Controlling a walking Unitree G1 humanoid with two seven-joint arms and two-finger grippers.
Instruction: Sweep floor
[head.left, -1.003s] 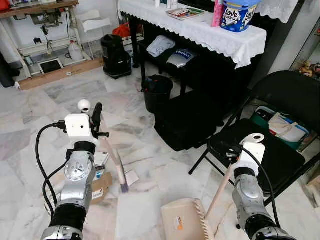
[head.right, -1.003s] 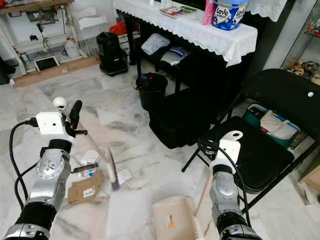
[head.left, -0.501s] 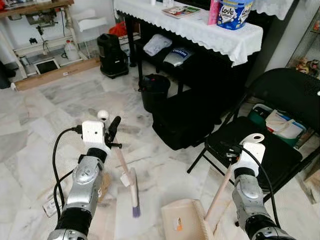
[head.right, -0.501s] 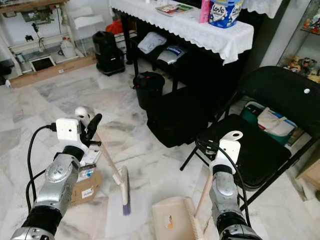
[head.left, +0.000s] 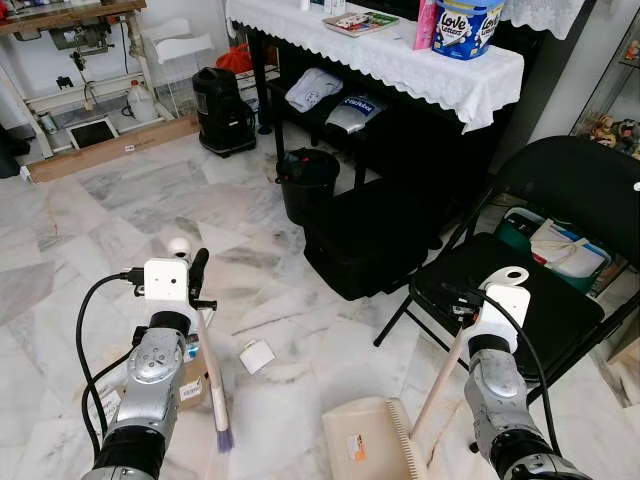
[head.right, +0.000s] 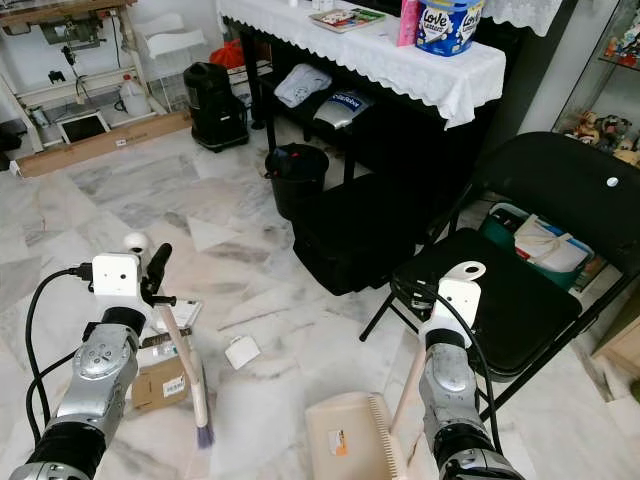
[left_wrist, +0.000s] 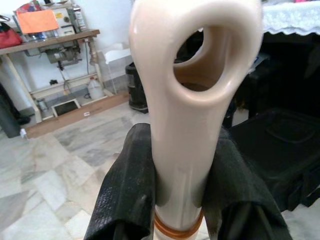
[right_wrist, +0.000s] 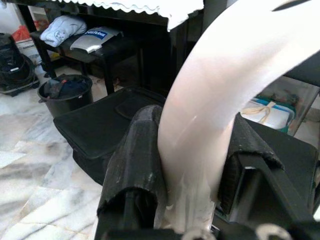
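My left pincer (left_wrist: 177, 200) is clamped around the hand broom (head.left: 213, 385) near its looped end, bristles at the floor, lower left of frame. My right pincer (right_wrist: 192, 165) grips the dustpan (head.left: 365, 440) handle, pan resting bottom centre. Both look light, stiff plastic (smooth, so likely slippery); I'd hold high on the handles. A paper scrap (head.left: 257, 356) lies between them.

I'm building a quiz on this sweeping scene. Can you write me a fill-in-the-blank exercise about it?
1. The left gripper holds the handle of a hand ____.
2. The right gripper holds the handle of the beige ____.
3. The small white paper scrap lies on the marble ____.
4. The black folding ____ stands at the robot's right.

Missing words: broom; dustpan; floor; chair
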